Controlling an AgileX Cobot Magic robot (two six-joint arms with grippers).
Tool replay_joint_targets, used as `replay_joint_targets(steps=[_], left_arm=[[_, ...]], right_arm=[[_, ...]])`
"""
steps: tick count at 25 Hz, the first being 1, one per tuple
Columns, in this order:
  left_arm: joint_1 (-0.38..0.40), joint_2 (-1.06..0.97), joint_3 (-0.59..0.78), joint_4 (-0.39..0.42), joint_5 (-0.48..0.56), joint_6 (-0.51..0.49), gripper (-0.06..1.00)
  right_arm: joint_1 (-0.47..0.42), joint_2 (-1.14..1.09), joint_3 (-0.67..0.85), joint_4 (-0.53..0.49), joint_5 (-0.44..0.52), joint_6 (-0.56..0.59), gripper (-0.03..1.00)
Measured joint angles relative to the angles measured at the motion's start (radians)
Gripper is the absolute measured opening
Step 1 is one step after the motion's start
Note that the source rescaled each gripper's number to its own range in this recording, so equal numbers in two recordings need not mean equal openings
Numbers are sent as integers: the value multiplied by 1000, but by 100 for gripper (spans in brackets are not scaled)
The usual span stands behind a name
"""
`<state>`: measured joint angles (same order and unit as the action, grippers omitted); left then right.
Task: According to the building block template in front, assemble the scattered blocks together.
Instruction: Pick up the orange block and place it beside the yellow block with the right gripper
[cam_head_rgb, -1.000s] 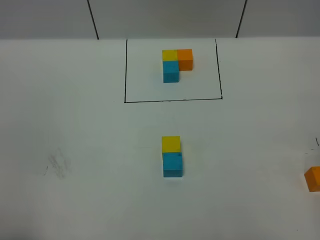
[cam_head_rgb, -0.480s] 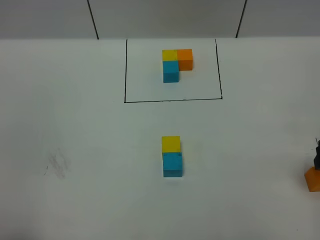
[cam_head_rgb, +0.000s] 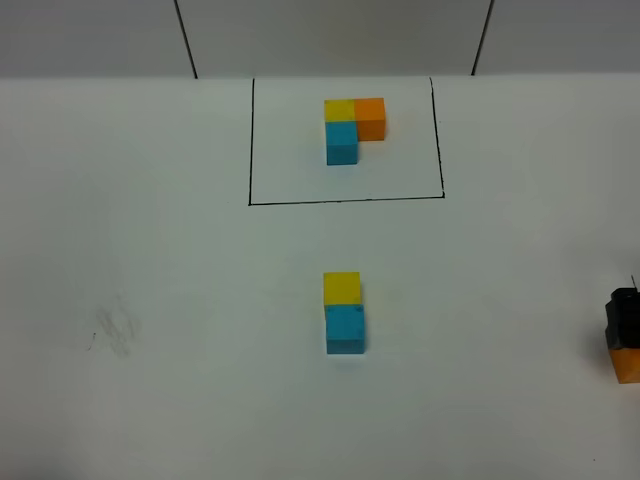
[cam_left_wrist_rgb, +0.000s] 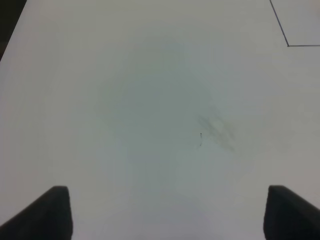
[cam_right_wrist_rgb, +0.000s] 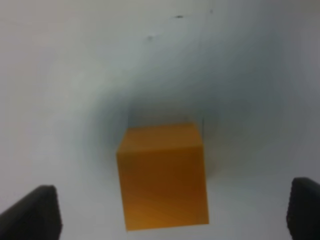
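High view of a white bench (cam_head_rgb: 150, 420). At the lower right edge of the frame sits a loose orange cube (cam_head_rgb: 627, 365), partly cut off by the edge. A black part of the right arm hangs directly over it and hides its far side. In the right wrist view the right pincer (cam_right_wrist_rgb: 170, 212) is released: its two dark fingertips (cam_right_wrist_rgb: 35, 212) stand wide apart with the orange cube between them, and neither tip touches it.

The left pincer (cam_left_wrist_rgb: 172, 215) shows only in its own wrist view. It is also released, its tips spread over bare bench with nothing between them, and a faint grey smudge (cam_left_wrist_rgb: 217, 130) lies beyond.

In the middle of the high view, slightly below centre, a loose blue cube (cam_head_rgb: 345, 328) and a loose yellow cube (cam_head_rgb: 342, 287) sit touching in a line, blue nearer and yellow behind. They are well apart from the orange cube.

Farther back, in the upper centre, a thin black drawn rectangle (cam_head_rgb: 345, 201) frames the template (cam_head_rgb: 341, 141). It is three joined cubes in an L: blue nearest, yellow behind it, orange to the yellow one's right.
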<state>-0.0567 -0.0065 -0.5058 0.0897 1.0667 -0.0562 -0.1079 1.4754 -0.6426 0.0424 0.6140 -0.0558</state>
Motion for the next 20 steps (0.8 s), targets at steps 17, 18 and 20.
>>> replay_joint_targets(steps=[17, 18, 20], left_arm=[[0, 0, 0, 0, -1, 0, 65], [0, 0, 0, 0, -1, 0, 65], [0, 0, 0, 0, -1, 0, 65]], right_arm=[[0, 136, 1, -13, -48, -18, 63], [0, 136, 1, -14, -49, -20, 54], [0, 136, 1, -14, -50, -21, 32]])
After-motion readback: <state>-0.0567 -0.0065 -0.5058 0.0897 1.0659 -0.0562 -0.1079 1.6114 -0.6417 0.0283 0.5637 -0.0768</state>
